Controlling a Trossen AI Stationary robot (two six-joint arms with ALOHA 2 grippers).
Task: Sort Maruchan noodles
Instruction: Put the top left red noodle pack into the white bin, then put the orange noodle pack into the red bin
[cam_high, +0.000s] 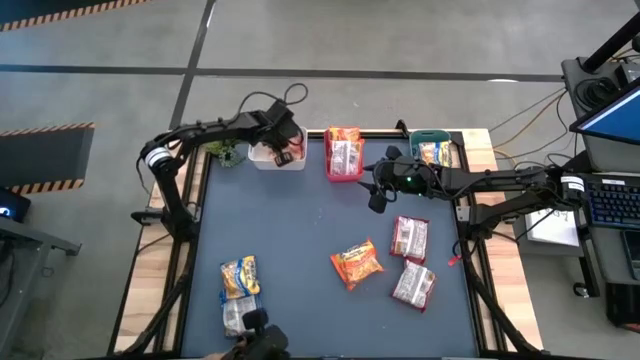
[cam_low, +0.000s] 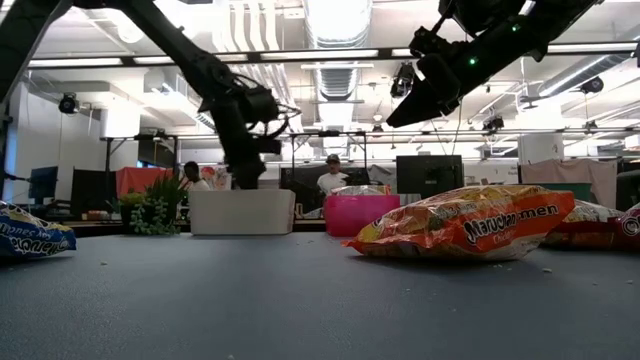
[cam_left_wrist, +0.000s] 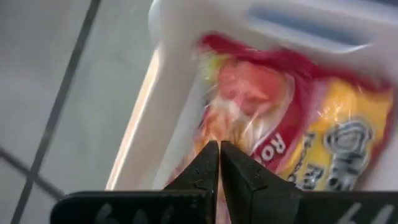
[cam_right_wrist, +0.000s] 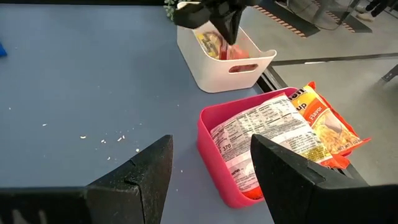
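My left gripper (cam_high: 283, 150) reaches down into the white bin (cam_right_wrist: 217, 78) at the table's far edge, shut on a red, white and yellow noodle packet (cam_left_wrist: 292, 118) inside it. My right gripper (cam_high: 378, 195) hangs open and empty above the table, just near of the pink bin (cam_right_wrist: 208, 143). That bin holds orange packets (cam_right_wrist: 273, 134) leaning with their broad faces up, and the teal bin (cam_high: 452, 150) holds a blue-yellow one. Lying flat on the table are an orange packet (cam_high: 356, 265), two silvery-red ones (cam_high: 408, 238) (cam_high: 413, 284) and two blue-yellow ones (cam_high: 240, 277). My left gripper comes from above, pointing down into the white bin, its fingertips (cam_left_wrist: 208, 158) closed at the packet's near edge (cam_left_wrist: 208, 127). The fingers themselves hide the exact place of contact. The packet sits inside the bin, tilted against its wall.
A small green plant (cam_high: 230, 153) stands left of the white bin. The three bins line the far edge. Open mat lies in the table's middle and left. A dark camera mount (cam_high: 262, 338) sits at the near edge. People sit in the room beyond (cam_low: 333, 178).
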